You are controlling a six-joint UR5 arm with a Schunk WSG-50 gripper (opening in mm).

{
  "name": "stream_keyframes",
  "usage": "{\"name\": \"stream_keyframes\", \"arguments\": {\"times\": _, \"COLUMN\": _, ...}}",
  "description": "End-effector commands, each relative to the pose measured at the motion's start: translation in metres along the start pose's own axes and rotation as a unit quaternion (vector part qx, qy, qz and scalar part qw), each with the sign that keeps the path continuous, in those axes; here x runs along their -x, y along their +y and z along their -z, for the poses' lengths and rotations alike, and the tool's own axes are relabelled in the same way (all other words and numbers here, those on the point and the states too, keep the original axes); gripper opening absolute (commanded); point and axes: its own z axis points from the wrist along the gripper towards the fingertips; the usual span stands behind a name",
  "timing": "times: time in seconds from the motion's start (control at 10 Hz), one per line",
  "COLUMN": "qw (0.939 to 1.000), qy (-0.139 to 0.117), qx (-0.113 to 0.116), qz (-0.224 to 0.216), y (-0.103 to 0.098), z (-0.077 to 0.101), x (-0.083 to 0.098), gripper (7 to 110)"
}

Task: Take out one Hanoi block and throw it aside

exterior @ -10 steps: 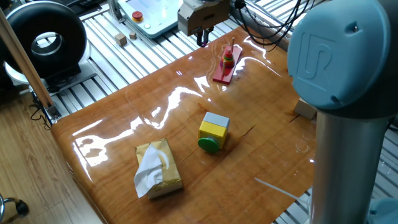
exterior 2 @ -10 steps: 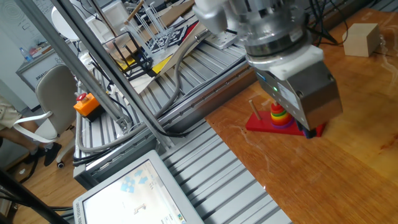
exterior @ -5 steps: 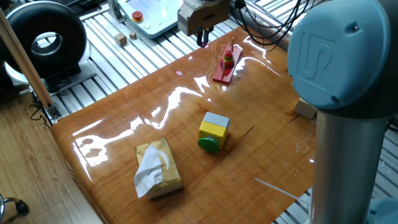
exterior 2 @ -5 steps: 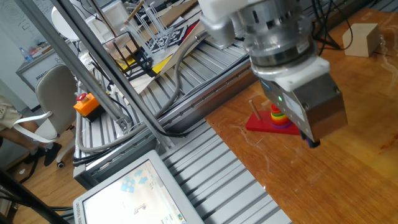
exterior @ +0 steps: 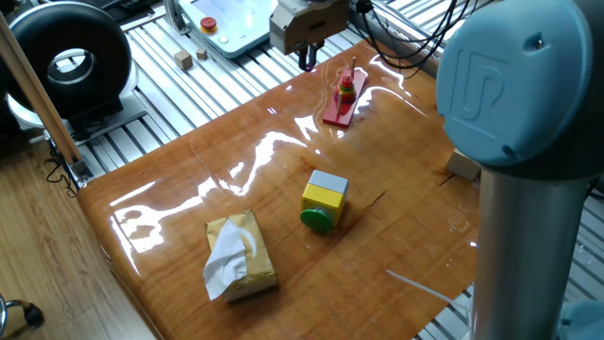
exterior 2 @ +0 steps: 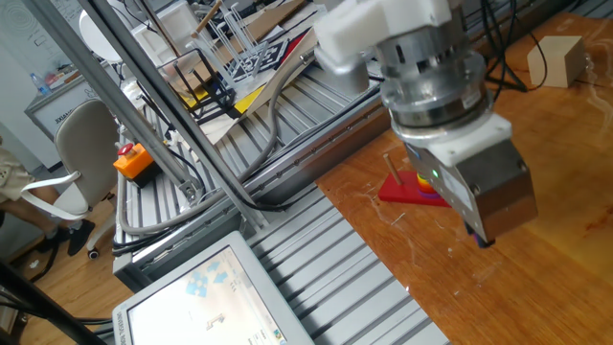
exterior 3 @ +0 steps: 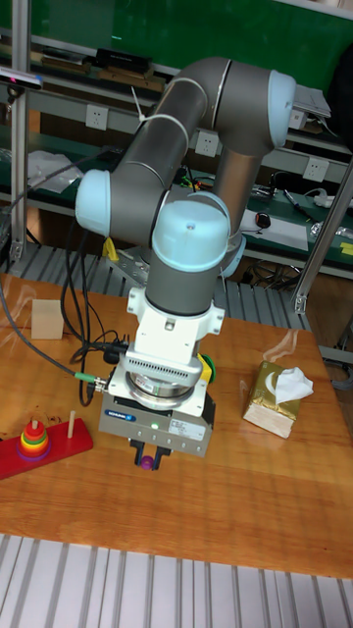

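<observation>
In the tall fixed view a tiny purple Hanoi block [exterior 3: 147, 461] sits pinched between the fingertips of my gripper [exterior 3: 147, 457], held just above the wooden table. The gripper is shut on it. The peg tower [exterior 3: 32, 440] with red, yellow and green rings stands on its red base [exterior 3: 61, 449] to the left of the gripper, apart from it. In one fixed view my gripper [exterior: 309, 62] hangs near the table's far edge, left of the peg tower [exterior: 347, 88]. In the other fixed view the gripper [exterior 2: 482, 239] covers part of the tower [exterior 2: 426, 183].
A yellow cube with a blue top and green button [exterior: 324, 200] stands mid-table. A gold tissue box [exterior: 241, 255] lies near the front left edge. A pale wooden block [exterior 3: 46, 319] sits at the back. Slatted metal [exterior 2: 316, 278] borders the table.
In the other fixed view the gripper has slid away from the peg tower, toward the lower right of the picture. The purple piece stays in the fingers.
</observation>
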Motion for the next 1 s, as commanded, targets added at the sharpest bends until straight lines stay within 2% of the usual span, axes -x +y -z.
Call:
{"name": "stream_keyframes", "arguments": {"times": 0.0, "qw": 1.0000, "qy": -0.004, "qx": 0.006, "qz": -0.004, "y": 0.003, "z": -0.011, "x": 0.004, "gripper": 7}}
{"name": "stream_keyframes", "arguments": {"times": 0.9, "qw": 0.9999, "qy": -0.015, "qx": 0.003, "qz": 0.000, "y": 0.002, "z": -0.039, "x": 0.011, "gripper": 7}}
